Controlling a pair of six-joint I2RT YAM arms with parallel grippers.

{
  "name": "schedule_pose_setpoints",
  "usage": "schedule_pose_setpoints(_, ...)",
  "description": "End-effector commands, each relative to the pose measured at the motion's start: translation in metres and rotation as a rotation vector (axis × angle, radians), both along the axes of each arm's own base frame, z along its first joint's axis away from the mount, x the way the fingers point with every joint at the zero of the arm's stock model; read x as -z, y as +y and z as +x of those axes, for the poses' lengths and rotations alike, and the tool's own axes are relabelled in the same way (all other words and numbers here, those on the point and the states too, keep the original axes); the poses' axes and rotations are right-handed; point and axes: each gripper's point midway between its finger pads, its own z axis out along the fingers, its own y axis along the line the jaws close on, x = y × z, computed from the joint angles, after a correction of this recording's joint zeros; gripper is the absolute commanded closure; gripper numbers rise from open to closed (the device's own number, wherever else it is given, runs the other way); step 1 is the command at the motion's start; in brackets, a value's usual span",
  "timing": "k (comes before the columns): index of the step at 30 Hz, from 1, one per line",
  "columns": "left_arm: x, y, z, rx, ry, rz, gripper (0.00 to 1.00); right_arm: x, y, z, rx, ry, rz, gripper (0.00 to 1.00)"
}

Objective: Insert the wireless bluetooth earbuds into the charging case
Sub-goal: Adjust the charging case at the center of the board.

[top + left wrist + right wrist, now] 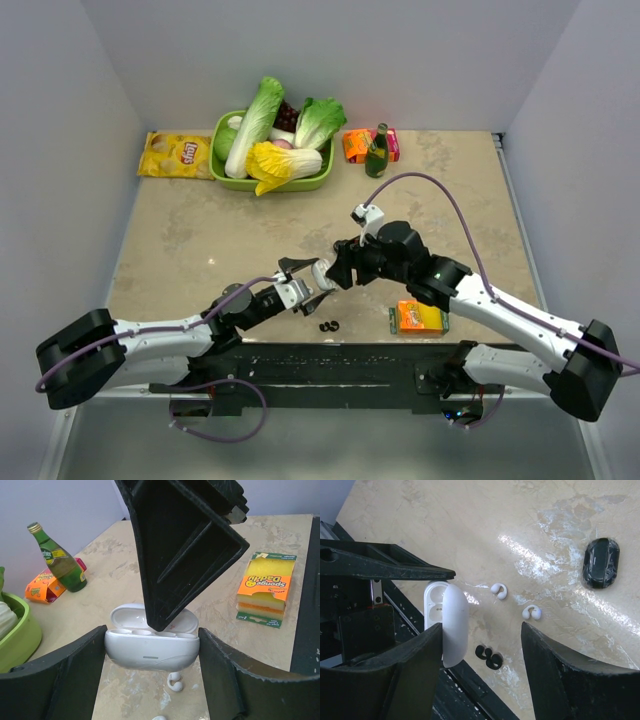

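My left gripper (152, 636) is shut on the white charging case (150, 652), which is held off the table with its lid open and its wells empty. In the top view this gripper (308, 290) is a little in front of the table's middle. My right gripper (482, 645) hangs open over the case, its left finger beside the raised lid (454, 625). Two white earbuds (498, 591) (531, 612) lie on the table beyond the case; one (174, 682) shows below it. A black pair of earbuds (489, 657) (328, 326) lies at the front edge.
A closed black case (601, 562) lies farther out. A sponge pack (420, 317) sits at the front right. At the back are a green bottle (377, 152), an orange box (358, 146), a green basket (270, 182) of vegetables and a chips bag (175, 155).
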Motion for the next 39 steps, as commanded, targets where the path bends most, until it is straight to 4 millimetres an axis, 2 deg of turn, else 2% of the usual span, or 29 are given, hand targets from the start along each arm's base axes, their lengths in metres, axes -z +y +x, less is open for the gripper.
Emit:
schedule_pose_setpoints(1, -0.029, -0.005, 0.000, 0.003, -0.072, -0.076, 1.00, -0.025, 0.011, 0.008, -0.019, -0.058, 0.059, 0.37)
schedule_pose_setpoints(5, -0.029, -0.005, 0.000, 0.004, -0.071, -0.078, 1.00, -0.026, 0.014, 0.010, -0.019, -0.060, 0.065, 0.46)
schedule_pose_setpoints(22, -0.029, -0.005, 0.003, -0.014, -0.073, -0.084, 1.00, -0.021, 0.021, 0.010, -0.052, -0.047, 0.061, 0.74)
schedule_pose_setpoints(25, -0.029, -0.005, 0.005, -0.022, -0.069, -0.088, 1.00, -0.021, 0.022, 0.009, -0.062, -0.049, 0.060, 0.88)
schedule_pose_setpoints(26, -0.029, -0.005, 0.004, -0.021, -0.068, -0.089, 1.00, -0.021, 0.023, 0.008, -0.069, -0.049, 0.058, 1.00)
schedule_pose_setpoints(29, -0.029, -0.003, 0.011, -0.058, -0.038, -0.099, 0.98, -0.025, 0.021, 0.007, -0.087, -0.069, 0.050, 1.00)
schedule_pose_setpoints(30, -0.028, -0.003, 0.013, -0.070, -0.025, -0.097, 0.83, -0.026, 0.020, 0.006, -0.092, -0.079, 0.048, 1.00)
schedule_pose_setpoints(32, -0.023, -0.004, 0.020, -0.107, 0.036, -0.082, 0.64, -0.034, 0.016, 0.005, -0.101, -0.121, 0.042, 1.00)
schedule_pose_setpoints(33, -0.022, -0.003, 0.023, -0.123, 0.055, -0.080, 0.48, -0.037, 0.013, 0.005, -0.103, -0.135, 0.036, 1.00)
schedule_pose_setpoints(34, -0.018, -0.003, 0.024, -0.131, 0.076, -0.073, 0.41, -0.039, 0.011, 0.005, -0.106, -0.153, 0.024, 1.00)
schedule_pose_setpoints(35, -0.018, -0.003, 0.024, -0.131, 0.080, -0.075, 0.16, -0.043, 0.008, 0.005, -0.103, -0.162, 0.019, 1.00)
schedule_pose_setpoints(36, -0.018, -0.004, 0.023, -0.126, 0.082, -0.074, 0.00, -0.044, 0.007, 0.004, -0.106, -0.166, 0.014, 1.00)
schedule_pose_setpoints(39, -0.014, -0.007, 0.023, -0.122, 0.100, -0.061, 0.00, -0.046, 0.004, 0.002, -0.114, -0.174, 0.001, 1.00)
